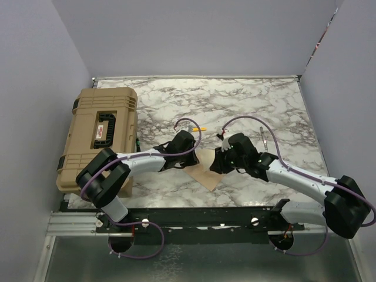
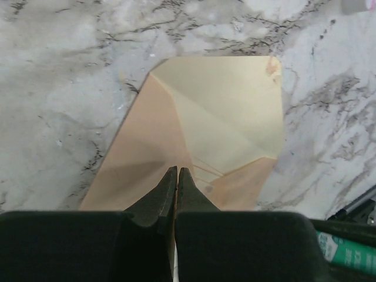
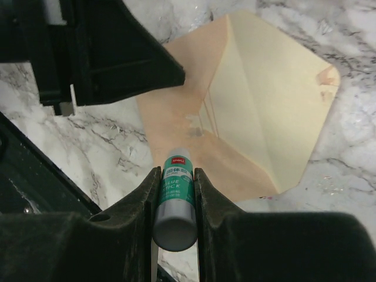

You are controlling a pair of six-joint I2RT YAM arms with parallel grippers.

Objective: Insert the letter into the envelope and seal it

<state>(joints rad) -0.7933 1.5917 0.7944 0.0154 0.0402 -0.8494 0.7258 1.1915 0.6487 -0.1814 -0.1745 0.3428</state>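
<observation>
Right claw [image 3: 176, 172] tight around glue stick [image 3: 175, 202], left claw [image 2: 177, 172] closed, envelope [image 2: 226, 111] beneath on marble table [image 1: 235, 97], grey walls [image 1: 194, 35].

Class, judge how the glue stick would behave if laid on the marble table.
The glue stick looks a smooth round cylinder, so lying flat it would probably roll. Its body seems stiff: the right gripper clamps it without visible denting.

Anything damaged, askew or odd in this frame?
Only a small thing: the envelope has a pinkish, creased smudge at one corner of its open flap, seen in both wrist views. Nothing else stands out.
</observation>
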